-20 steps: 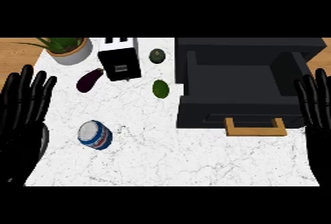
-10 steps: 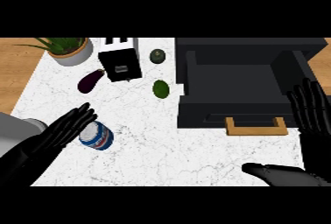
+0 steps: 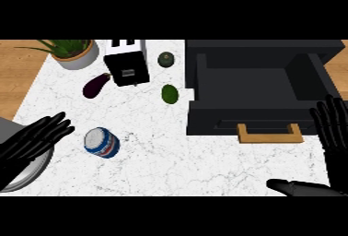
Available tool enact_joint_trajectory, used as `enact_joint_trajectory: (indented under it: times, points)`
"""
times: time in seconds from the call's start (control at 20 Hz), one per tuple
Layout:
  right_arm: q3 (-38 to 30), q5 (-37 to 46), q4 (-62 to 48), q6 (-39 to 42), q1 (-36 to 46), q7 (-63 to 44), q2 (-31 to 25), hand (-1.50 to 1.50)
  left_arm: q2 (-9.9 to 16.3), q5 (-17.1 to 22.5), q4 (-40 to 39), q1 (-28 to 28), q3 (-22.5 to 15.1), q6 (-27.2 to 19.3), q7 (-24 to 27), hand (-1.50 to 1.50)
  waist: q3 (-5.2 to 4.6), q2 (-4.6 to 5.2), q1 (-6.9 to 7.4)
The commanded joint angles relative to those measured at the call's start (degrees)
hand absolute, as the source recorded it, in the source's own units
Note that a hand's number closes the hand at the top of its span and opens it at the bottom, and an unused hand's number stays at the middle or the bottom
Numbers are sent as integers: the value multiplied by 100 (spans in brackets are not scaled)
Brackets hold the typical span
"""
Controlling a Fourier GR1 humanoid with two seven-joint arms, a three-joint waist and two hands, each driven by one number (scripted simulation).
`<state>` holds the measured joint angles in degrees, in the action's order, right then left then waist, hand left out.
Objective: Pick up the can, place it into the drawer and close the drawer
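Now the can (image 3: pixel 102 142) lies on the marble counter (image 3: pixel 170 161), just beside the left hand (image 3: pixel 31 140), at three o'clock from its straight, released fingers (image 3: pixel 54 126); the right hand (image 3: pixel 333 126) is likewise released by the open drawer (image 3: pixel 255 83).

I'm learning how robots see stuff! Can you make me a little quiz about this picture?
1. True or false: the can is already inside the drawer.
2. Which hand is nearest the can? A) left hand B) right hand
3. Fill in: the drawer's handle is the colour of ____.

Key:
1. False. The can lies on the white counter, and the drawer is open with nothing showing inside.
2. A. The left hand is open beside the can, not touching it.
3. Wood.
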<state>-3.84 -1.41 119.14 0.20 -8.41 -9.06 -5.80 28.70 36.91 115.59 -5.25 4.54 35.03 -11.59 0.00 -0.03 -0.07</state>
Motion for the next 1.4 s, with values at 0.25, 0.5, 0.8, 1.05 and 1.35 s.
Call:
enact_joint_trajectory:
  times: [0.25,0.5,0.8,1.05,1.35]
  points:
    - [22,10,291,245,-599,276,184,-150,-60,215,-572,178,583,385,-373,-150,0,-2,-5]
    - [-328,-172,-90,529,-680,731,111,-150,-375,-114,-769,160,604,523,-322,-150,0,-1,-3]
    - [-505,-229,126,602,-484,303,-16,-150,-1185,-1377,-961,424,13,355,-53,-150,0,0,-5]
    - [-842,-395,-227,614,-119,280,-98,-150,-1230,-1696,-1973,958,225,603,343,-150,-1,6,-13]
    - [-700,-122,7,640,-331,265,62,-150,-1481,-2474,-2348,709,275,788,1132,-150,-1,2,-6]
